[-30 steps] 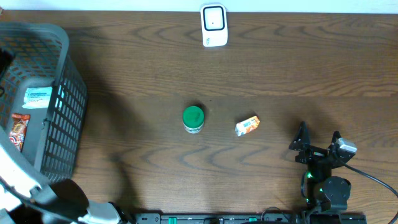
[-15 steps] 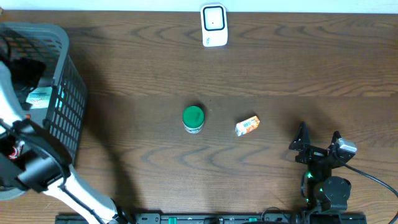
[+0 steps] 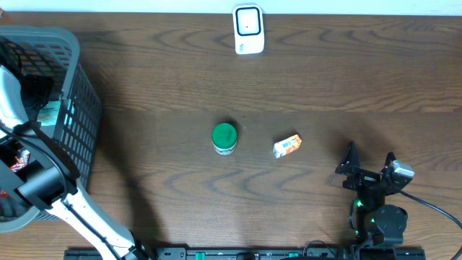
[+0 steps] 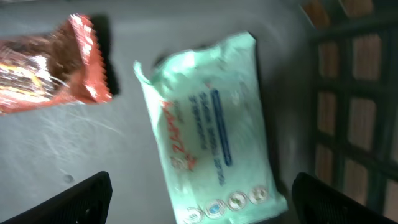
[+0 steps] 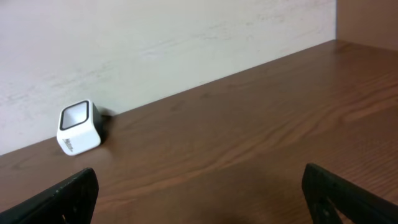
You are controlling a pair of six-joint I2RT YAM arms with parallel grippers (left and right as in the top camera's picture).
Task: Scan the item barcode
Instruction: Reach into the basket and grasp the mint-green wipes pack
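**Containers.** 1 grey mesh basket [image 3: 81, 123] stands at the 9 o'clock edge of the table [image 3: 144, 72]. The left arm [image 3: 40, 184] reaches down into it. In the left wrist view, 2 items lie flat on the basket floor:
- A mint-green wipes pack [image 4: 208, 124] lies lengthways close to the lattice wall, which is on its 3 o'clock side.
- A red-brown snack wrapper [image 4: 50, 65] lies at 10 o'clock of the pack, just apart from it. The wrapper is blurred and its print cannot be read.

**Tools.**
- The left gripper [image 4: 200, 200] hangs above the pack with its jaws spread wide, 1 finger on either side of the frame. It holds nothing.
- The right gripper [image 3: 369, 165] is held at 4 o'clock above the table. Its jaws are also spread, with nothing between them.

**Task items.**
- The white scanner [image 3: 248, 29] stands at the 12 o'clock edge, against the pale wall.
- The right wrist view shows the scanner well away across bare wood.
- The wipes pack is inside the basket.

**Edges and room.**
- A green-lidded jar [image 3: 224, 137] stands near the table centre.
- A small orange carton [image 3: 287, 146] lies at 3 o'clock of the jar, apart from it.
- Open wood runs between these 2 items and the scanner, and also between the basket and the jar.
- Inside the basket, the pack lies close to the wall.
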